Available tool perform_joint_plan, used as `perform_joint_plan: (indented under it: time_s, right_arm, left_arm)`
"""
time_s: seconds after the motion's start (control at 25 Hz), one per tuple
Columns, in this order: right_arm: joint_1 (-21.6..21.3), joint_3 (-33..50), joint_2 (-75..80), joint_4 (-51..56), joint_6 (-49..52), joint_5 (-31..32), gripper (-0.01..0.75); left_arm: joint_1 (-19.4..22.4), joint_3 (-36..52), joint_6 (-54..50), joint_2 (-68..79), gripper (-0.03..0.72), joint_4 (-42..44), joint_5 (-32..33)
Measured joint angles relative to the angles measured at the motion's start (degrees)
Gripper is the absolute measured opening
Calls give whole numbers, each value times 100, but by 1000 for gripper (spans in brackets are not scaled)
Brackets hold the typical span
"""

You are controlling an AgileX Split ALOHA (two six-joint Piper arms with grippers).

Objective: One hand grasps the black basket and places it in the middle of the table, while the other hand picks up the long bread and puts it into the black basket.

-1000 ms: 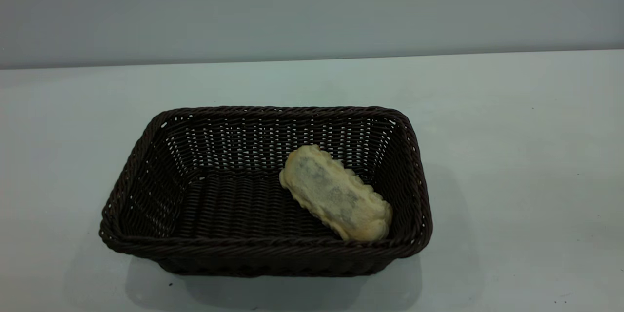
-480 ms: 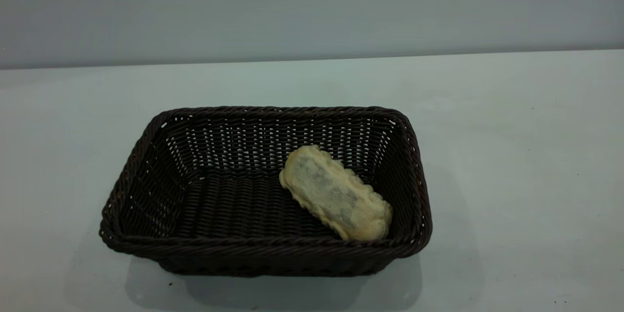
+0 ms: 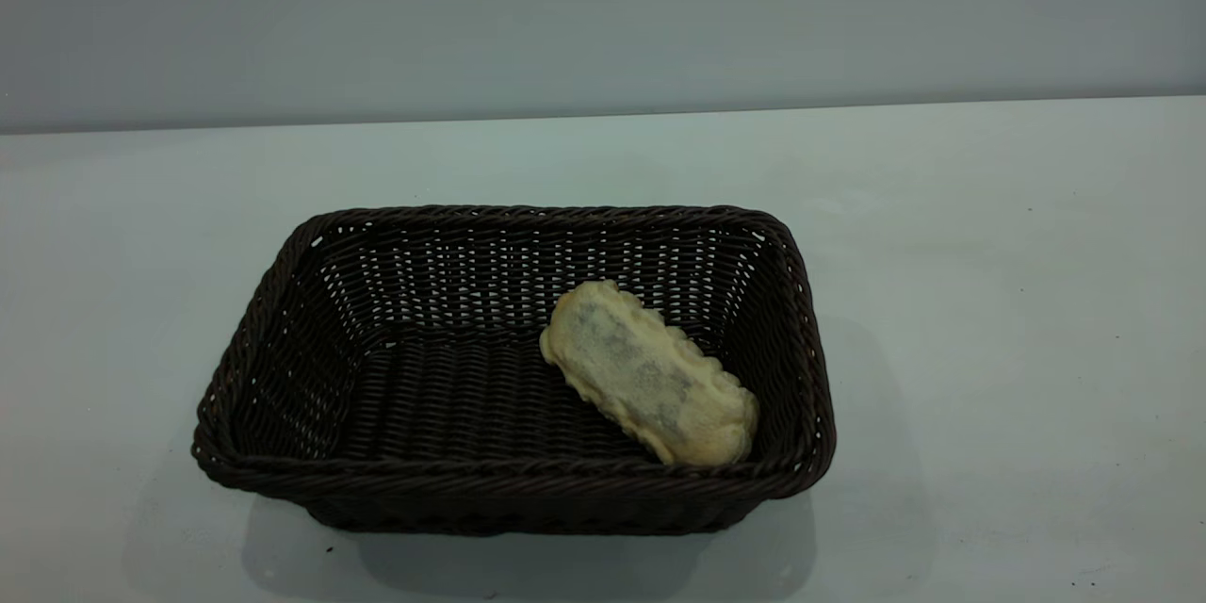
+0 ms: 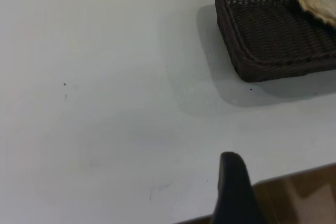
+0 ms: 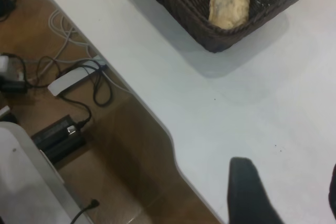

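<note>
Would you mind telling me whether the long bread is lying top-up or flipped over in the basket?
Flipped over: the long bread shows its flat, pale, grey-smudged underside, lying diagonally on the black basket floor toward the right end.

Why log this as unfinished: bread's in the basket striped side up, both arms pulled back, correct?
Not quite. The long bread lies in the black basket flat pale underside up, grey smudges showing, in the exterior view. Neither end effector is near the basket.

long bread point(image 3: 649, 373) inside black basket point(image 3: 283, 283), right of centre, on table point(image 3: 989, 301)
</note>
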Motion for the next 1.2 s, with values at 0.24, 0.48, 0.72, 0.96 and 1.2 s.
perform_joint_plan:
  time_s: [0.24,0.48,0.72,0.96,1.2]
  right_arm:
    - [0,0,0,6,-5,0,356]
    - [-271,0,0,21,-12,0,356]
    - [-2839,0,0,109,-11,0,356]
    - [-4554,0,0,136,-11,0,356]
    - [-4105,0,0,175,-11,0,356]
  left_arm:
    - [0,0,0,0,529,0,0]
    - [0,0,0,0,529,0,0]
    - [458,0,0,0,529,-6,0]
    - [1036,0,0,0,529,-6,0]
    - [1137,0,0,0,529,-6,0]
